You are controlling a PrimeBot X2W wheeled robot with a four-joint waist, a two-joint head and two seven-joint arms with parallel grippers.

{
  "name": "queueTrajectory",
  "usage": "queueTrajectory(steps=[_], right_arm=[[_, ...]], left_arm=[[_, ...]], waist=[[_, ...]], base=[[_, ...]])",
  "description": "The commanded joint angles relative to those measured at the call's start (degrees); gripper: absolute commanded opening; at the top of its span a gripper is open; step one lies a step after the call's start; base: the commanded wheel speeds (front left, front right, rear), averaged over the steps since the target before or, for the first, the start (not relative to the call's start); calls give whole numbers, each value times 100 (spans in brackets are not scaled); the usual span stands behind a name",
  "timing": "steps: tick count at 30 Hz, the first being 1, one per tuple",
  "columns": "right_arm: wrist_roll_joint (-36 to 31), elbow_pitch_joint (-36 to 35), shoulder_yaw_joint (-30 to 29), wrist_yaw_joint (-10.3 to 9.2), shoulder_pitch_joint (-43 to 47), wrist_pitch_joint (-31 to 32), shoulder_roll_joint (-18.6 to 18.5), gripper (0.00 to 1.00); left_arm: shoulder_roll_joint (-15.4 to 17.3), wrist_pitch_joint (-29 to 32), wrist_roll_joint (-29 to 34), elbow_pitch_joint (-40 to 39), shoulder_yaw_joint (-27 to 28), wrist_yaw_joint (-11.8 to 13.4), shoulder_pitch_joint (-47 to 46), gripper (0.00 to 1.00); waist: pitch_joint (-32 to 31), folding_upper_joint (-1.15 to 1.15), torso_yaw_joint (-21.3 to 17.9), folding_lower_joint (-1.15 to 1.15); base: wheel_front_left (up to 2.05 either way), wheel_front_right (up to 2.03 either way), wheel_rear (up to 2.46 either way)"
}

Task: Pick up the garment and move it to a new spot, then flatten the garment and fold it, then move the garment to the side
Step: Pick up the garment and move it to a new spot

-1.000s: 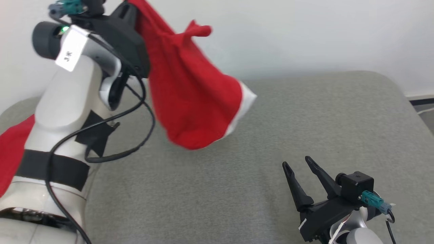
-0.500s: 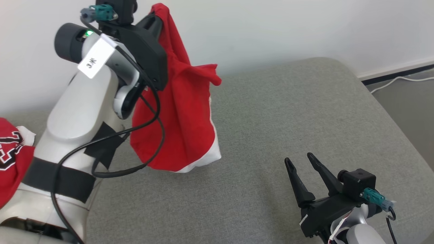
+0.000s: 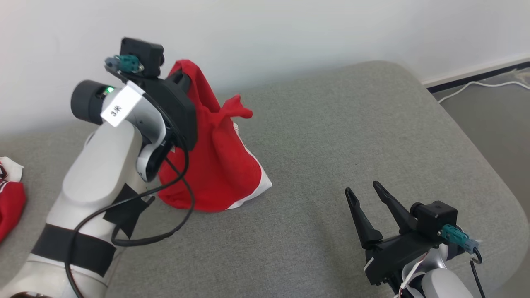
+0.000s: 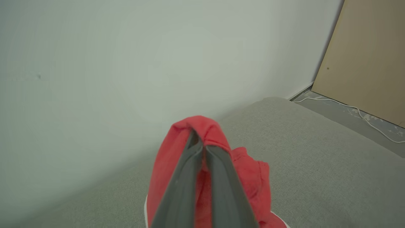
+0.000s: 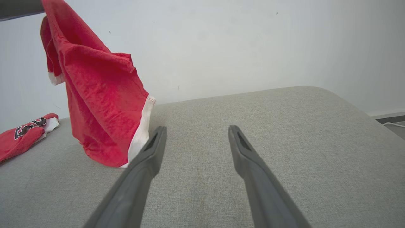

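Note:
The garment (image 3: 215,165) is red with a white hem. It hangs from my left gripper (image 3: 183,75), which is shut on its bunched top, and its lower end rests on the grey cushion (image 3: 331,136). In the left wrist view the two fingers (image 4: 190,167) press together with the red garment (image 4: 250,171) pinched at their tips. My right gripper (image 3: 361,188) stands open low at the right, clear of the cloth. In the right wrist view the right gripper (image 5: 197,128) has only cushion between its fingers, and the garment (image 5: 101,104) hangs to the left of them.
Another red garment with black and white lettering (image 3: 8,194) lies at the cushion's left end. A pale wall stands behind. Right of the cushion's rounded edge is floor with a white cable (image 3: 476,85) and a tan board (image 4: 367,57).
The head camera has shifted. My left gripper has come down with the garment, which swung in the air before and now touches the cushion with its lower end. The right gripper stays open.

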Motion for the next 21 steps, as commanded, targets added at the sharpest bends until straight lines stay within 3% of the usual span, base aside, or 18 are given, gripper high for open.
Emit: queueTrajectory(steps=[1,5,6,7,8,14,21], right_arm=[[-19,-19,-3,0,-61,-8,-28,100],[24,-39,89,0,-120,-19,-28,100],[41,-41,109,0,-133,-25,-28,100],[58,-40,120,0,-140,-35,-29,100],[73,-37,133,0,-151,-45,-27,100],[88,67,116,0,-196,-116,-28,100],[109,119,54,0,-205,-165,-28,100]], left_arm=[[-27,-27,-33,17,-21,7,75,0],[-169,-229,-82,146,-91,-3,160,0],[-193,-307,-70,182,-118,-12,166,6],[-223,-389,-77,220,-135,-13,175,40],[-244,-448,-72,282,-153,8,173,100],[-365,-398,-226,747,-276,-49,130,100],[-423,-280,-393,1017,-402,-136,102,100]], waist=[[65,0,-64,0],[174,0,-204,0],[204,0,-245,0],[230,0,-272,0],[256,0,-302,0],[340,0,-404,0],[320,0,-240,0]], base=[[0,0,0],[0,0,0],[0,0,0],[0,0,0],[0,0,0],[0,0,0],[0,0,0]])
